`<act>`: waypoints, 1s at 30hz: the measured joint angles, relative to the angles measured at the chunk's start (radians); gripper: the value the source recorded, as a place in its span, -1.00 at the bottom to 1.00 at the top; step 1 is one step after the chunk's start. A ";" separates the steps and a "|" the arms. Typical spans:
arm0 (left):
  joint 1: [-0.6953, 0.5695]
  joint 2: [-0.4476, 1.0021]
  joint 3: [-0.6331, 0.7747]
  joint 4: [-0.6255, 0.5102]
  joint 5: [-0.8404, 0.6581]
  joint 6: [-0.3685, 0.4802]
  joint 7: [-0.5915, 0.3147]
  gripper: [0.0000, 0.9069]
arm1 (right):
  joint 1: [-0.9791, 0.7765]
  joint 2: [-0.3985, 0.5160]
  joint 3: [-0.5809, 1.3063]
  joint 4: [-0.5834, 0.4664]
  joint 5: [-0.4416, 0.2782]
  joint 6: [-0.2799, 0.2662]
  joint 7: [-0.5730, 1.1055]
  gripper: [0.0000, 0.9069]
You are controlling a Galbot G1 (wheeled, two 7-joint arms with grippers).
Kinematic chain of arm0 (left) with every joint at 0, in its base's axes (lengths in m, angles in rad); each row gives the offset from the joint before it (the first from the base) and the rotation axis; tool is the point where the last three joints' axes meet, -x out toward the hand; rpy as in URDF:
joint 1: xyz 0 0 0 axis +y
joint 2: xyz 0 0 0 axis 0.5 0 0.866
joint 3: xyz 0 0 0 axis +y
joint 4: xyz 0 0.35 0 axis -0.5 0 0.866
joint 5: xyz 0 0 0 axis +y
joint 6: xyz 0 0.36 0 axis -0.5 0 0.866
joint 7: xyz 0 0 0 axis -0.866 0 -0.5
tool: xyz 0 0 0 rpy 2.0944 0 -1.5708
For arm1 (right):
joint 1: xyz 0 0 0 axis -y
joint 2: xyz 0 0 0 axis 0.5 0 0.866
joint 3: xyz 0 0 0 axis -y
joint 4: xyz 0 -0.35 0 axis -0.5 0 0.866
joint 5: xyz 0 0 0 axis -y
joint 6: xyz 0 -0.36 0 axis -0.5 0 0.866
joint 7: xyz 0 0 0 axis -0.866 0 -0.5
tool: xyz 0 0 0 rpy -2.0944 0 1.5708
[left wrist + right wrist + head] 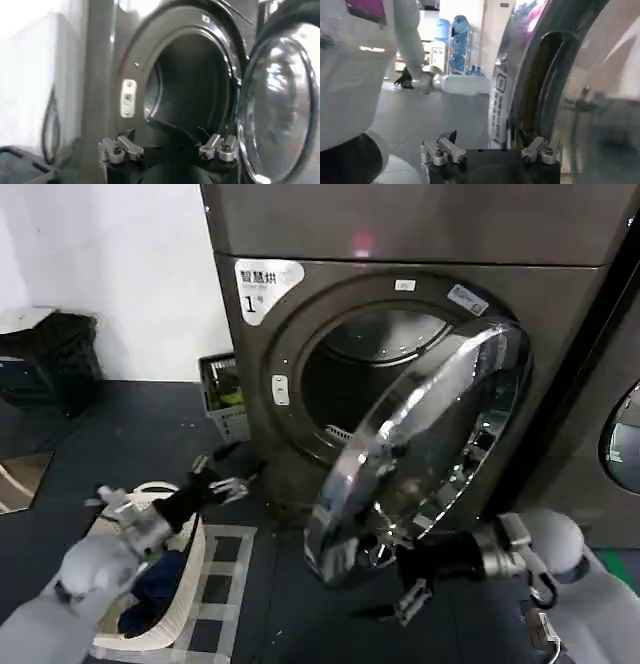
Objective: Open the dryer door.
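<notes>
The large round porthole door with its wide chrome ring and dark glass (pixel 425 446) is seen swung well clear of the drum opening of the big grey-brown metal dryer (pixel 400 254), hinged at its right side; the opening is judged largely done, with perhaps a little more swing left. The right claw (pixel 412 596) is held just under the door's lower rim, fingers spread, nothing grasped. The left claw (pixel 222 481) is poised low before the dryer front, likewise released and empty.
</notes>
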 joint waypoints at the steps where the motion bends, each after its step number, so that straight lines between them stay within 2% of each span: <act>1: -0.023 0.000 0.028 0.017 0.002 -0.011 0.010 1.00 | -0.013 0.000 0.012 0.001 0.004 0.011 -0.012 1.00; 6: -0.127 -0.017 0.147 0.084 0.015 -0.037 0.053 1.00 | -0.059 0.006 0.083 -0.023 0.005 0.037 -0.018 1.00; 13: -0.255 -0.041 0.310 0.136 0.041 -0.054 0.110 1.00 | -0.120 0.050 0.238 -0.128 -0.006 0.076 -0.059 1.00; 24: -0.367 -0.105 0.494 0.190 0.055 -0.061 0.146 1.00 | -0.216 0.126 0.537 -0.256 0.012 0.086 -0.045 1.00; 30: -0.417 -0.144 0.586 0.199 0.060 -0.061 0.163 1.00 | -0.261 0.162 0.692 -0.254 -0.022 0.091 0.009 1.00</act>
